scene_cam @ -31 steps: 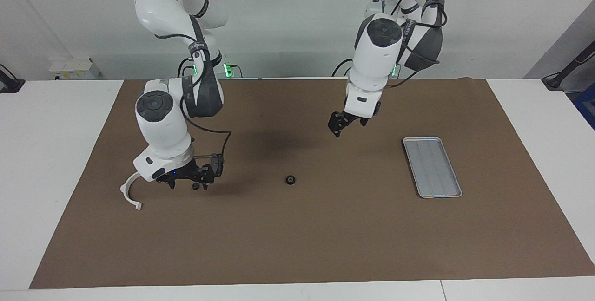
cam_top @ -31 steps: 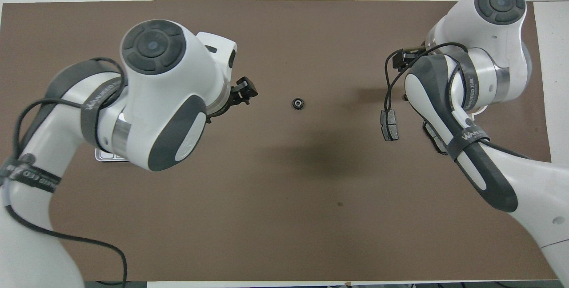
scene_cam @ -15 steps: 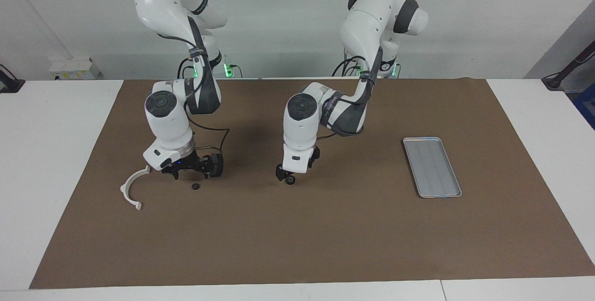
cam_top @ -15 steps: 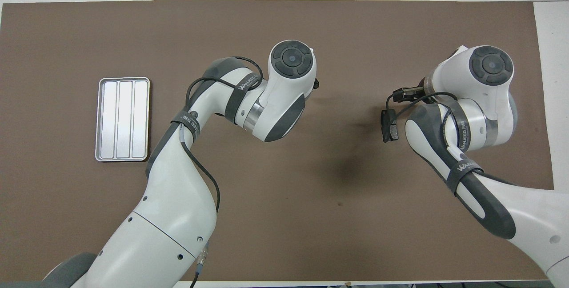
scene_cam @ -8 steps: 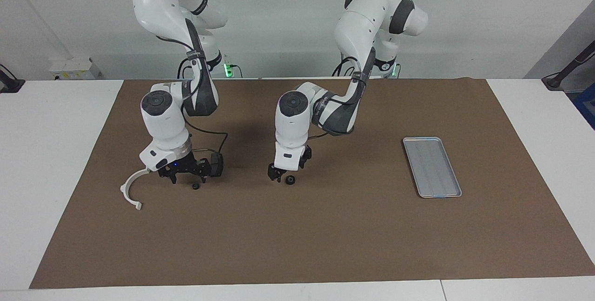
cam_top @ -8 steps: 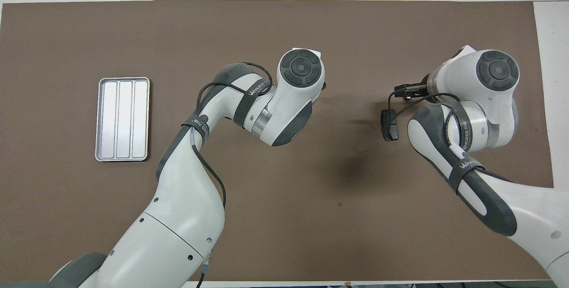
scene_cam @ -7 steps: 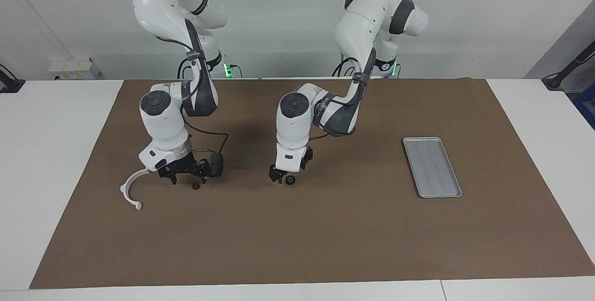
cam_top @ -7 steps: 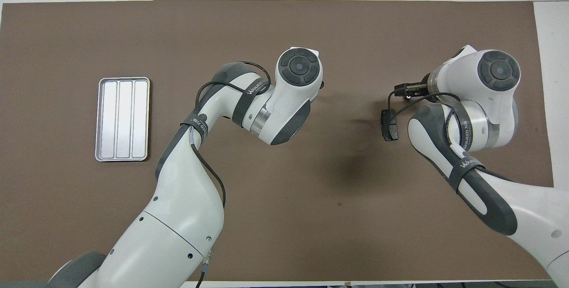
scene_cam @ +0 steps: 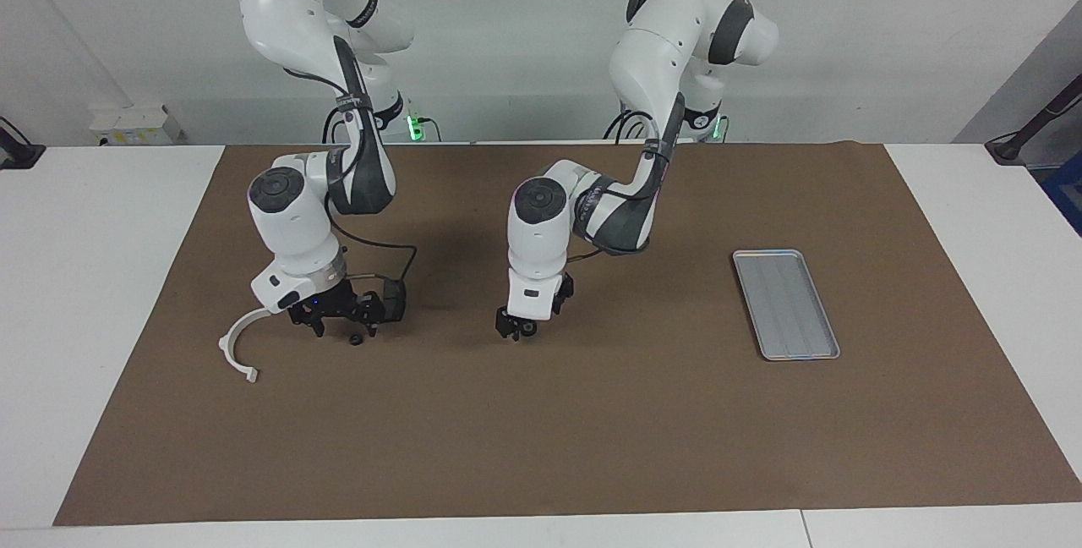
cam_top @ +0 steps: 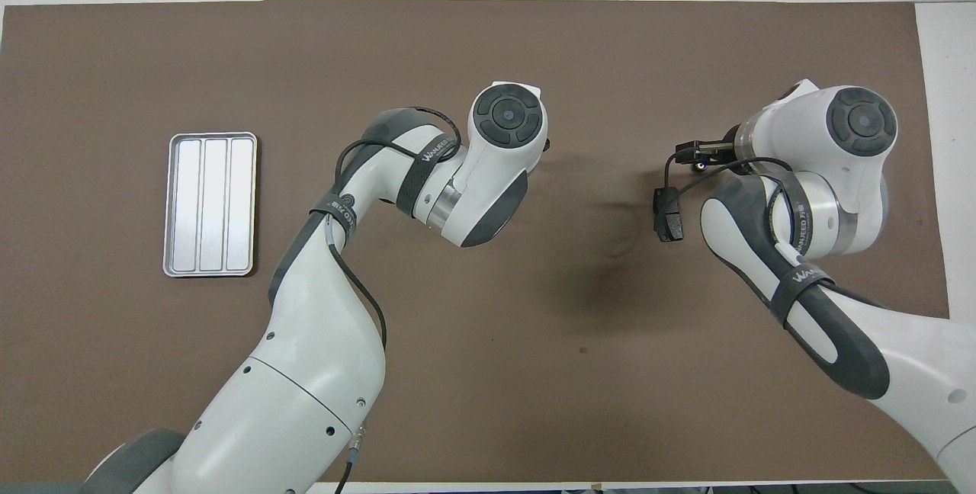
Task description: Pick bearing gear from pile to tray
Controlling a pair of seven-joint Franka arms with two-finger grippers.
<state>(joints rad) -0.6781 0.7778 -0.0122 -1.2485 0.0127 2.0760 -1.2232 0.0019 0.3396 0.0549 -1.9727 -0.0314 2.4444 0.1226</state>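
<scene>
The bearing gear (scene_cam: 527,328), a small black round part, lies on the brown mat mid-table. My left gripper (scene_cam: 516,331) is down at the mat right at the gear; in the overhead view the left wrist (cam_top: 507,119) hides both. The pile lies toward the right arm's end: a white half-ring bracket (scene_cam: 236,346), a tiny black round piece (scene_cam: 356,339) and a dark brake pad (cam_top: 666,213). My right gripper (scene_cam: 331,321) hangs low over the pile, just above the tiny black piece. The silver-grey tray (scene_cam: 786,304) sits empty toward the left arm's end (cam_top: 210,205).
The brown mat (scene_cam: 541,446) covers most of the white table. A black cable (cam_top: 671,166) loops from the right wrist over the brake pad. The right forearm (cam_top: 793,280) hides part of the pile from above.
The left arm swung from above the mat down to the gear, slid slightly off it toward the right arm's end, and now sits over it again. The right gripper shifted slightly over the pile.
</scene>
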